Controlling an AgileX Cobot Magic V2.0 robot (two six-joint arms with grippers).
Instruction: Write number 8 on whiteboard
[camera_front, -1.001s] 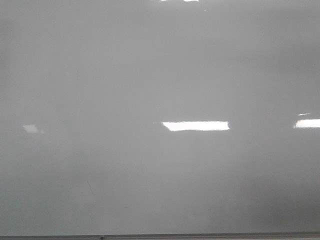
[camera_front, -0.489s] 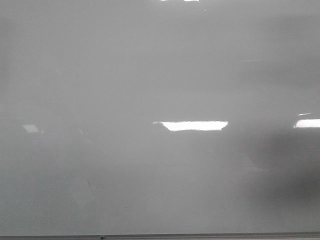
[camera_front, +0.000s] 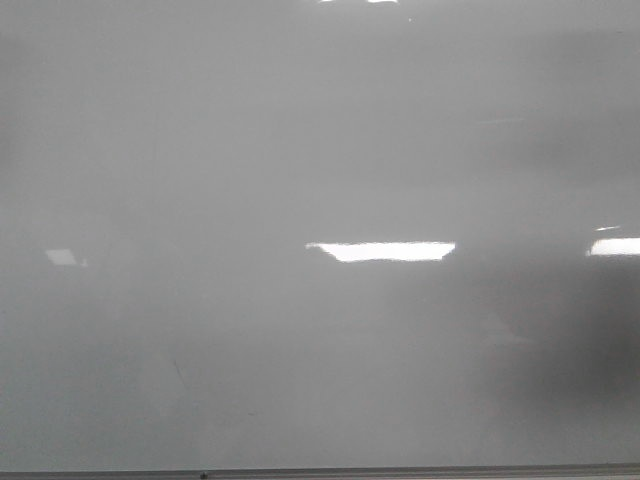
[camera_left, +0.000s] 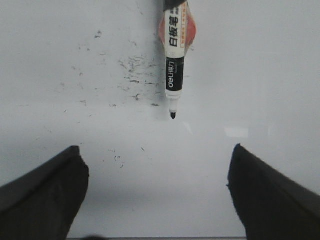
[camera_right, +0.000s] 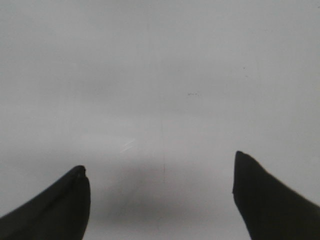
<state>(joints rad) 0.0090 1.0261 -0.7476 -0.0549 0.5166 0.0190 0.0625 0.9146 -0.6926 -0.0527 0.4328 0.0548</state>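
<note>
the whiteboard (camera_front: 320, 150) fills the whole front view, pale grey and glossy, with bright rectangular reflections of the ceiling lights across its middle and a thin grey strip along its bottom edge. no figure 8 shows on it anywhere; i see only faint old smudges and a tiny slanted tick low on the left side, so i judge the writing is not yet begun. in the left wrist view a marker (camera_left: 175, 60) with a white and black barrel and an orange-red label lies against a white surface speckled with old ink flecks, its uncapped black tip pointing toward the left claw (camera_left: 157, 195). that claw is spread wide with nothing between its dark fingers (camera_left: 42, 200), and it is lined up with the marker well apart ahead of it, which looks to me like the set-up for closing on the barrel. whether that white surface is the same board or a desk top, i cannot tell. the right claw (camera_right: 160, 195) is likewise spread and empty, facing a bare grey surface with its own soft shadow just below it, apparently waiting out of the way.
</note>
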